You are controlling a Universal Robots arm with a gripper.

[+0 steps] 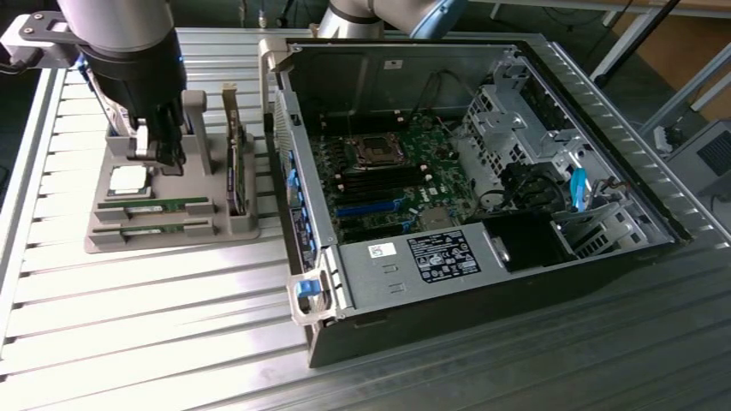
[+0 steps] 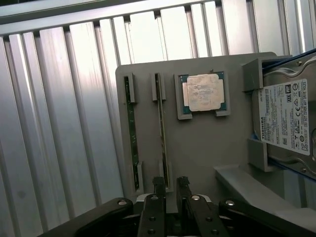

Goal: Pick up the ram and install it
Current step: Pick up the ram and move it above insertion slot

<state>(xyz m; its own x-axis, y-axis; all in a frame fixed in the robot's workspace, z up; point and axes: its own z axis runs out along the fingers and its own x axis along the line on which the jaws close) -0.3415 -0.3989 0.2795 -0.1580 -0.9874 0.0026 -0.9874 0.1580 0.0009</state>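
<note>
Grey plastic holder tray (image 2: 197, 148) sits on the ribbed aluminium counter (image 1: 137, 325) right under my gripper (image 2: 170, 183), whose fingers (image 2: 158, 185) stand spread with nothing held between them. I see the ram (image 2: 161, 128), a long thin green circuit-board stick, standing on edge in its slot close beneath the fingertips, untouched. A second green stick (image 2: 131, 133) stands in the neighbouring slot, a little farther from the gripper. The square silver CPU chip (image 2: 202, 93) lies just beside the ram. The open black computer case (image 1: 480, 214) is well apart from the gripper.
</note>
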